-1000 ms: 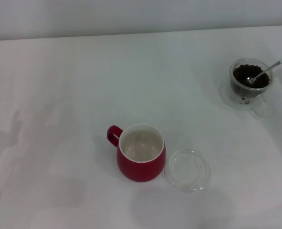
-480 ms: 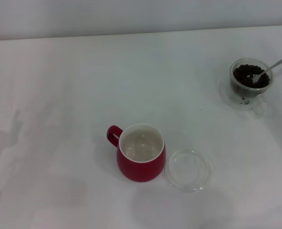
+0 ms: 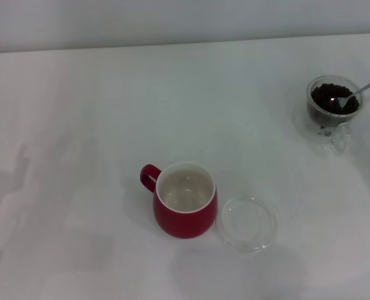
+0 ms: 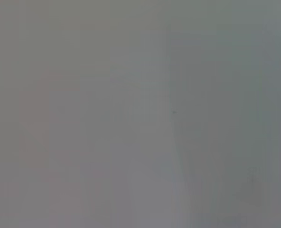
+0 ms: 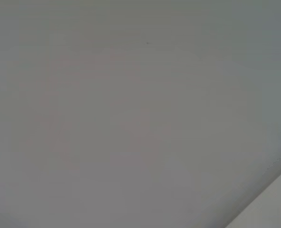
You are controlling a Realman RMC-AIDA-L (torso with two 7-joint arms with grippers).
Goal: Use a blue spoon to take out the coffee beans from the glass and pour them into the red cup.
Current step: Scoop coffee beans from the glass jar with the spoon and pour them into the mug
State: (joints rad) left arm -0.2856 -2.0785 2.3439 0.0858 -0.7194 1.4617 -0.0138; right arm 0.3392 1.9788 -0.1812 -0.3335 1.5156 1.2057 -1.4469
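The red cup [image 3: 185, 219] stands upright at the middle front of the white table, its white inside bare and its loop handle pointing left. The glass [image 3: 330, 122] stands at the far right, filled with dark coffee beans [image 3: 326, 97]. The blue spoon [image 3: 360, 90] rests in the glass, its bowl on the beans and its pale handle leaning out over the rim to the right. Neither gripper shows in the head view. Both wrist views show only a plain grey surface.
A flat clear round dish [image 3: 246, 223] lies on the table just right of the red cup, almost touching it. The table's far edge runs along the top of the head view, against a pale wall.
The glass with the spoon in it has shifted slightly to the right and away. The spoon's handle now leans lower. The red cup and the dish have not moved.
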